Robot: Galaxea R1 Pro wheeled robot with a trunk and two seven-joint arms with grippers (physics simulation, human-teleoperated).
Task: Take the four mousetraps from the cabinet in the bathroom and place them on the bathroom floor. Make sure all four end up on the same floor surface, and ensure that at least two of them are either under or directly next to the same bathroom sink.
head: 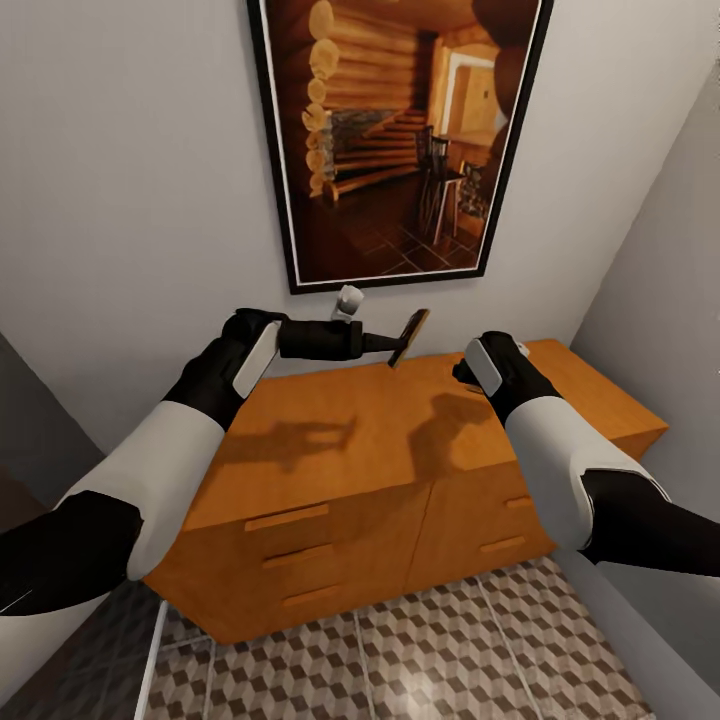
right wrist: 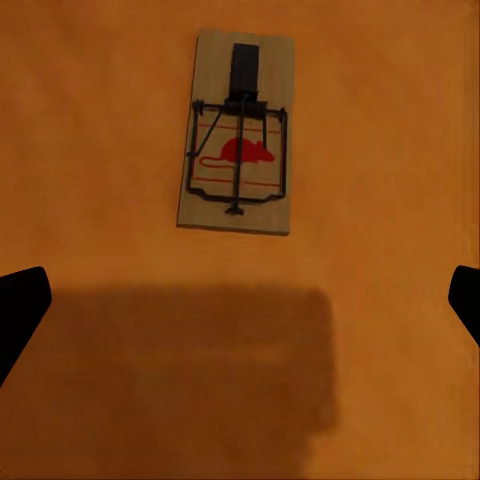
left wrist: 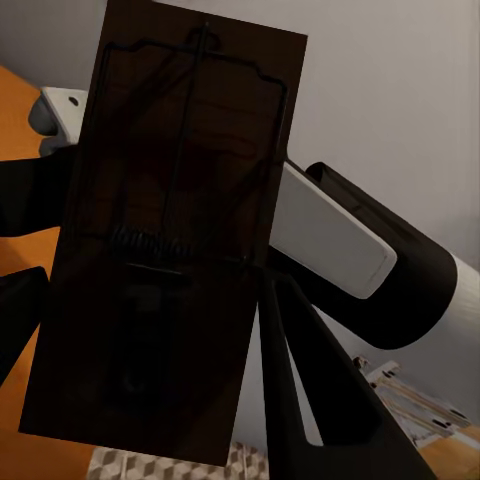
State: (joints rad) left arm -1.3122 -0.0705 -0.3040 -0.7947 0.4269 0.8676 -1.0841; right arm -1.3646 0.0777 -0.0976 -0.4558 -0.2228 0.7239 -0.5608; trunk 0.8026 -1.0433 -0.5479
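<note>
The left claw (head: 392,345) is closed on one mousetrap (head: 409,336), lifted over the cabinet (head: 330,440), while the right claw (right wrist: 240,300) hangs open above a second trap (right wrist: 238,130) lying flat on top, so next it should probably drop down and pinch that one.

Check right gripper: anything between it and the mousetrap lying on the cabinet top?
Nothing visible. In the right wrist view the mousetrap lies flat on bare cabinet top, with the right gripper open and only its own shadow in between.
</note>
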